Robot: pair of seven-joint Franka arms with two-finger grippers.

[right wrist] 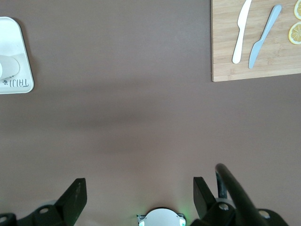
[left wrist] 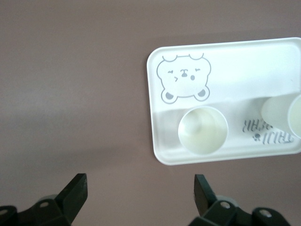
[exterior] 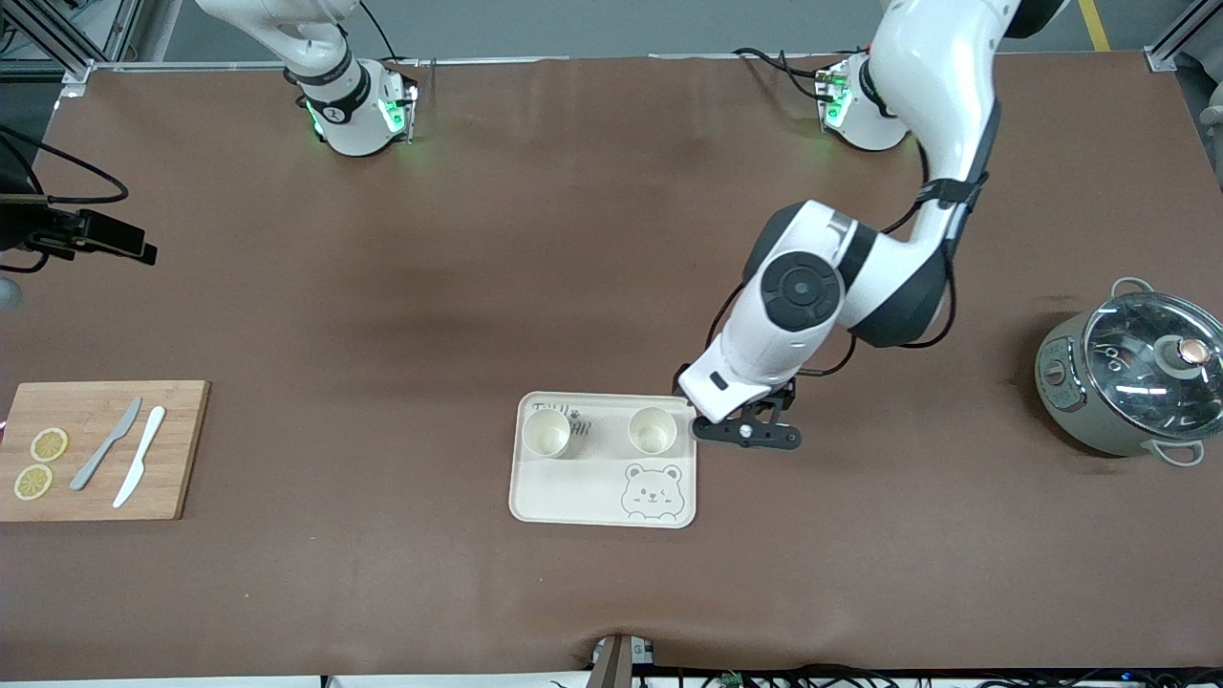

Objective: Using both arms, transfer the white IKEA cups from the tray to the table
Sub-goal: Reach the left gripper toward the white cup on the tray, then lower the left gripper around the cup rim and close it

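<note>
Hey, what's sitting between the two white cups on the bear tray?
Nothing stands between the two cups; only bare bear tray with grey printed lettering on it, as the front view shows.

A robotics lab. Two white arms [exterior: 831, 287] are bolted to a brown-covered desk [exterior: 382, 592] framed by aluminium struts [exterior: 57, 38]. Loose cables [exterior: 57, 162] trail along its edges.

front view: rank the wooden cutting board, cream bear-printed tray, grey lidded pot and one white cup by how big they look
1. Wooden cutting board
2. Cream bear-printed tray, a little smaller
3. Grey lidded pot, close to the tray, so unsure
4. White cup, clearly smallest
</note>
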